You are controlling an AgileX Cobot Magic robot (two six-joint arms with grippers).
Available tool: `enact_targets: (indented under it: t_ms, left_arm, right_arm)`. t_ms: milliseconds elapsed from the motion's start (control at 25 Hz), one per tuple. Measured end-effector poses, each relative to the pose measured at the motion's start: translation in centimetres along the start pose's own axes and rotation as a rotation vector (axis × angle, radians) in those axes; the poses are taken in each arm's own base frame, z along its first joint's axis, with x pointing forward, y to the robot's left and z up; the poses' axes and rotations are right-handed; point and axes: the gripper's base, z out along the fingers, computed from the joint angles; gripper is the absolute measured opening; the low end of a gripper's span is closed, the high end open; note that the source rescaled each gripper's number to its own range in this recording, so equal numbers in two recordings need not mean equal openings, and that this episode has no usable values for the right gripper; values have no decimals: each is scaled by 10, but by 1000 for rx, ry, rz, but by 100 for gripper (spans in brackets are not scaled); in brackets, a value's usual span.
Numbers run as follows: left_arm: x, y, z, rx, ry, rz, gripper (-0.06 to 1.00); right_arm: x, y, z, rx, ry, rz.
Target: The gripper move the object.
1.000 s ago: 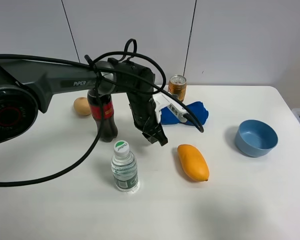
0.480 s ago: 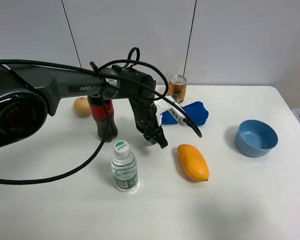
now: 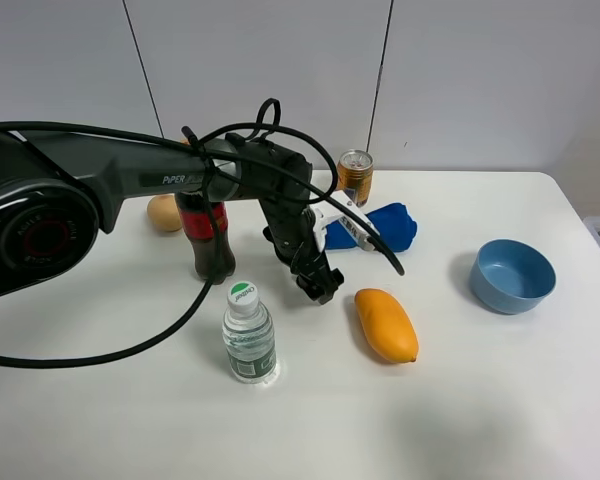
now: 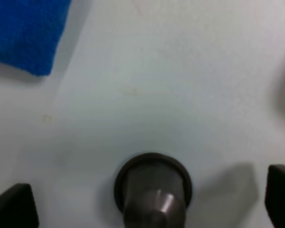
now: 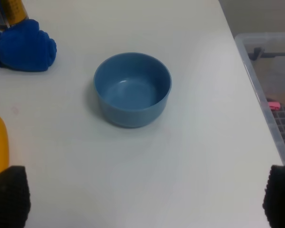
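On the left of the table I see the cola bottle and the water bottle. My left hand sits low just left of the mango, its fingers spread wide. The capsule stands on the table between them, apart from both. Farther right, my right hand is also wide and empty, facing the blue bowl.

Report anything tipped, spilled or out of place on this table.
Nothing stands out: the cola bottle, water bottle and can stand upright, the blue bowl sits rim-up and empty, and no spill shows.
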Motion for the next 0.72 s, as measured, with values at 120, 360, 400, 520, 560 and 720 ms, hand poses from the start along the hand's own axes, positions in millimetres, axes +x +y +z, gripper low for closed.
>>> enact_targets:
  t_ms: [120,360,400,520,560,720]
  left_arm:
    - [0,0,0,1,1,0,98]
    - [-9,1,-44,-4,-25,-44,99]
    - [-13,1,-63,-14,-58,-50,99]
    - [-22,2,-114,-38,-143,-52,99]
    - [-24,1,-133,-49,-180,-51,99]
    - [-26,1,-196,-98,-304,-42,99]
  right_arm:
    - [0,0,0,5,0,-3]
    - [0,0,0,5,0,-3]
    - [0,0,0,0,0,0]
    - [0,0,0,0,0,0]
    - [0,0,0,5,0,-3]
    - [0,0,0,0,0,0]
